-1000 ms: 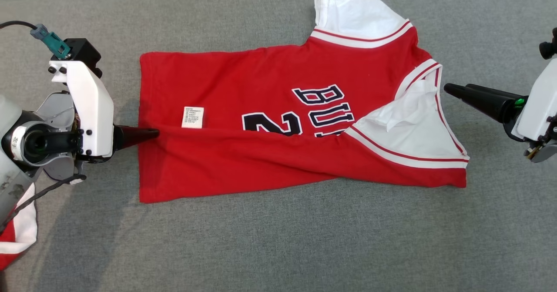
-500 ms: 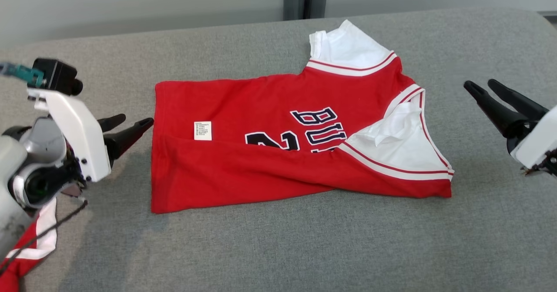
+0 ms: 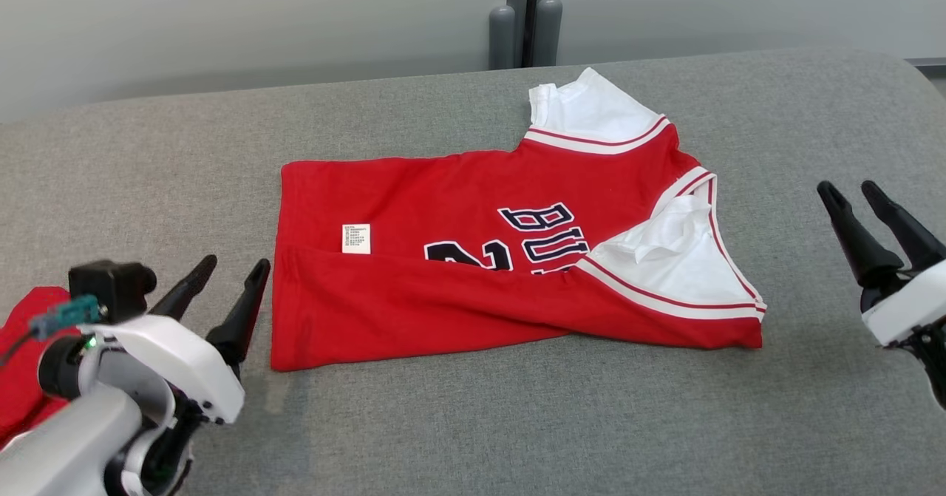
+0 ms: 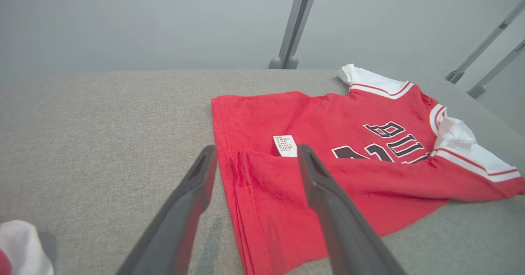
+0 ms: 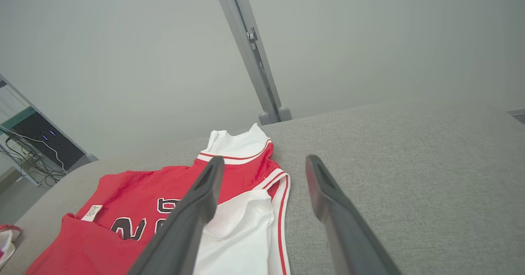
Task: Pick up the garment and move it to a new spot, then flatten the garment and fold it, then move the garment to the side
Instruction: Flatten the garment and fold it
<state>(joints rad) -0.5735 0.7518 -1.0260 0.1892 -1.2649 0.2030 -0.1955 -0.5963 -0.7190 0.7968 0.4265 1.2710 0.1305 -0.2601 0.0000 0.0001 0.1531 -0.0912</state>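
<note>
The red basketball jersey (image 3: 480, 259) lies on the grey cushioned surface (image 3: 517, 422), with its near long edge already turned up over the printed lettering and its far white sleeve (image 3: 591, 108) poking out beyond the body. The left gripper (image 3: 237, 262) hangs just beside the jersey's hem end with its fingers spread and nothing between them. The right gripper (image 3: 846, 185) is equally spread and empty, well apart from the jersey's neck end. The likeliest failure is a shallow pinch at the hem, where the layers sit stacked close to the care label (image 3: 355, 238). Catching only the top layer would peel the turned-up flap (image 3: 414, 311) open instead of carrying the whole stack. At the neck end, the rumpled white fabric (image 3: 669, 230) invites a grab on loose cloth rather than the shoulder seam, which would skew the next fold. The soft knit will probably sag between two grips and drag on the cushion. A second red-and-white garment (image 3: 18, 363) lies beyond the jersey's hem end, close under the left arm, and could snag.
</note>
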